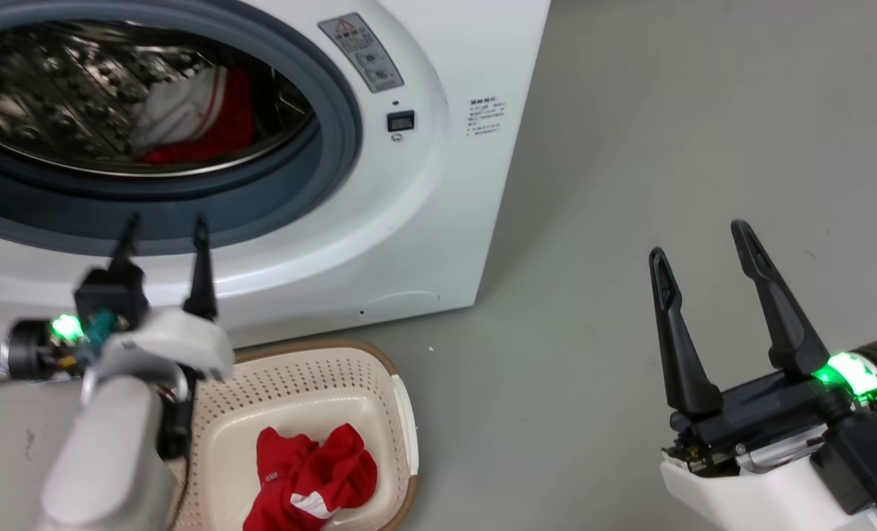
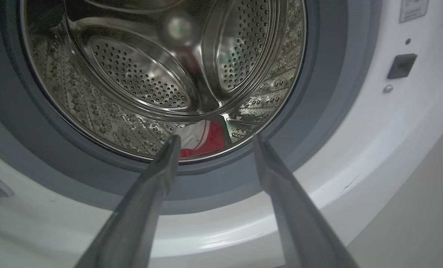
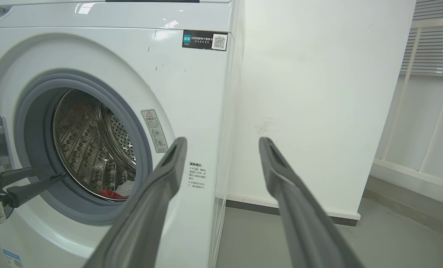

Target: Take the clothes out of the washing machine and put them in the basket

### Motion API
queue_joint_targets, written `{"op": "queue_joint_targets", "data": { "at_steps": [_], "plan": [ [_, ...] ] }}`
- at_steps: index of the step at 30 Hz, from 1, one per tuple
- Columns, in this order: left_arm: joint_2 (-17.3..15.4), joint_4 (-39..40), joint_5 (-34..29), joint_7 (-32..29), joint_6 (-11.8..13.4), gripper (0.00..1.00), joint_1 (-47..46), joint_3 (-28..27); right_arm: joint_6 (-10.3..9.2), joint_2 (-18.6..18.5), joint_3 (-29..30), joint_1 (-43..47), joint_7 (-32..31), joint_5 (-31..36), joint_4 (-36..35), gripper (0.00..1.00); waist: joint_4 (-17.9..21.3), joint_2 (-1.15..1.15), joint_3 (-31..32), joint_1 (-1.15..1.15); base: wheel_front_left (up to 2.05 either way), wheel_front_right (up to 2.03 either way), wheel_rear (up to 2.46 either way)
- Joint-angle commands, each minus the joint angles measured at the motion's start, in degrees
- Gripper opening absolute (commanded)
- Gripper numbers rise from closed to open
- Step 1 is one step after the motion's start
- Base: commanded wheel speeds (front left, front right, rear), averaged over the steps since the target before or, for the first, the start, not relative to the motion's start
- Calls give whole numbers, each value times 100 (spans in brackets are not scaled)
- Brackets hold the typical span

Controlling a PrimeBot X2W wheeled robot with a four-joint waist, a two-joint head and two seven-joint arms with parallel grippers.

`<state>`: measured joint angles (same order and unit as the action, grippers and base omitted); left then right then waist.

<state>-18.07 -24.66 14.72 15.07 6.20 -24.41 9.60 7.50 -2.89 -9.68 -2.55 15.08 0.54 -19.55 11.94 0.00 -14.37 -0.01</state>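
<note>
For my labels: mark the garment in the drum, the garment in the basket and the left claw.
garment in the drum (image 1: 191, 114): head view, on its white panel.
garment in the basket (image 1: 313, 476): head view, on its red middle folds.
left claw (image 1: 166, 225): head view, midway between its two fingertips.

Your head camera looked down at the large white front-loading washing machine (image 1: 423, 184). Your left wrist camera faced close into its perforated steel drum (image 2: 150, 74); your right wrist camera saw that drum from farther off.
</note>
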Motion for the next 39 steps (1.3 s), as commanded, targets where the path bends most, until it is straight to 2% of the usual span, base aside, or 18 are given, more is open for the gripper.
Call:
{"op": "queue_joint_targets", "data": {
  "at_steps": [1, 5, 6, 12, 26, 39],
  "plan": [
    [-82, -117, -19, 15, -39, 100, -197, -40, -2, 3, -16, -107, 14, -32, -21, 100, 91, 0, -137, 1, 0, 0, 0],
    [-283, -542, -4, -75, -147, 100, -835, -113, -2, 3, -43, -284, 14, -101, -95, 100, 216, 0, -406, 1, 0, 0, 0],
    [-479, -881, -46, -257, -258, 100, -1411, -112, -2, 4, -67, -444, 14, -161, -167, 100, 321, 0, -663, 1, 0, 0, 0],
    [-829, -1348, -155, -785, -448, 100, -2594, -11, -2, 3, -58, -745, 14, -321, -318, 100, 476, 0, -1221, 1, 0, 0, 0],
    [-1403, -2342, -371, -2763, -925, 100, -5042, 327, -2, 5, -89, -1372, 15, -728, -757, 100, 863, 0, -2471, 1, 0, 0, 0],
    [-1722, -2812, -338, -5171, -1314, 100, -6707, 781, -2, 4, -42, -1625, 14, -1089, -1214, 100, 1183, 0, -3254, 1, 0, 0, 0]
  ]
}}
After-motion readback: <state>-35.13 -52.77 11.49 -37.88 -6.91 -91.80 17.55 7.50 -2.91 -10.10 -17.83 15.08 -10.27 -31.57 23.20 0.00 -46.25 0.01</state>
